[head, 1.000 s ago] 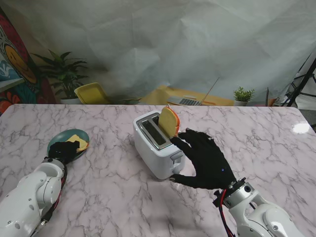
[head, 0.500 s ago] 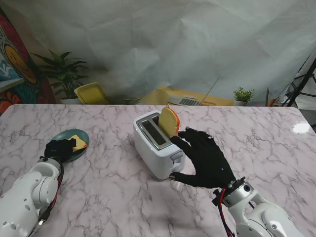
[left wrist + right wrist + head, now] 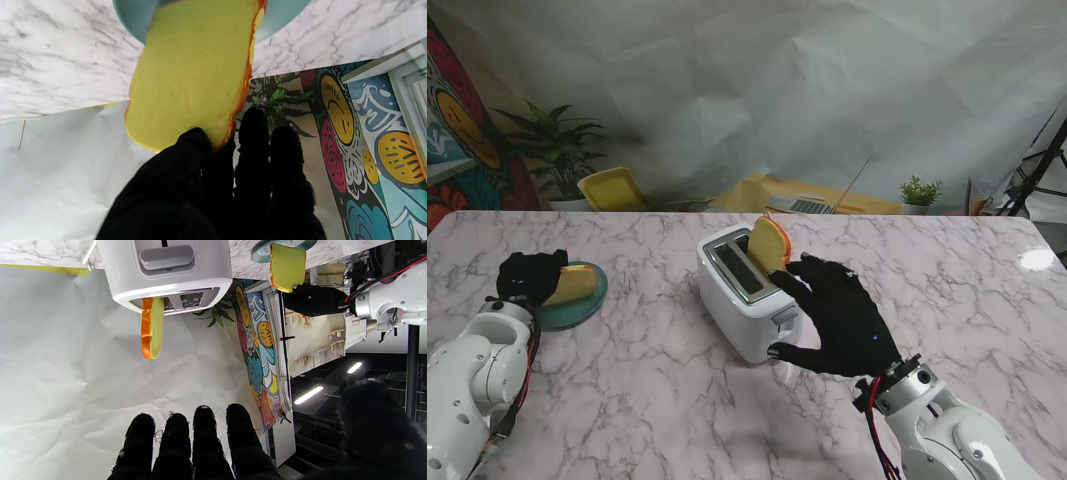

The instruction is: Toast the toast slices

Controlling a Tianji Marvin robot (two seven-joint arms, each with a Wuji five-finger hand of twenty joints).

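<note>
**Second slice up, one slot left to fill**

With one slice (image 3: 770, 245) already standing in the far slot of the toaster (image 3: 745, 292), I have the second slice (image 3: 570, 284) pinched in my left hand (image 3: 527, 276), lifted just over the teal plate (image 3: 585, 304) at the left of the worktop (image 3: 647, 400). In the left wrist view the thumb (image 3: 190, 146) clamps the slice's end against the fingers (image 3: 253, 133), so most of the slice hangs free beyond the grip.

My right hand (image 3: 842, 320) rests beside the toaster's near end with fingers spread, holding nothing, close to the lever (image 3: 166, 256).

To do this well, I judge I should carry the slice across high enough to clear the toaster's top, turn it edge-down, and line it up with the empty near slot before lowering. The grip is at one end only, so I expect the slice to swing or slip if I move fast. I would keep the right hand clear of the slot, ready to steady the toaster.
</note>
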